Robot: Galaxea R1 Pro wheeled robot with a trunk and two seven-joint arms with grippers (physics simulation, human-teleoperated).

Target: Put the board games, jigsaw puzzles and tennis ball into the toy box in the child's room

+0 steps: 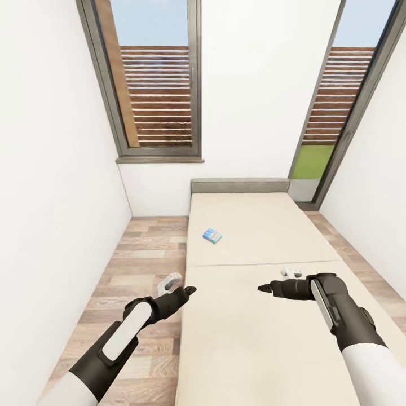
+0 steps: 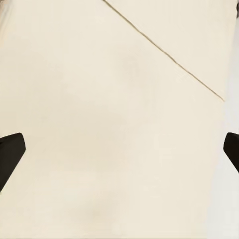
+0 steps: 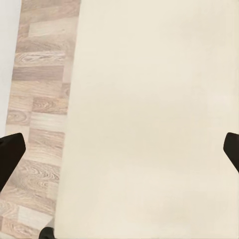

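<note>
Blue game [image 1: 212,235]: we see it on the bed [image 1: 254,338], nothing over it.
Left gripper [image 2: 119,149]: wide, empty.
Right gripper [image 3: 119,149]: wide, empty.

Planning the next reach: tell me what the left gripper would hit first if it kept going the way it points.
Most likely the bed: the left gripper, jaws wide open, faces bare beige mattress with nothing between. The blue board game lies farther up the bed, apparently off that line.
</note>
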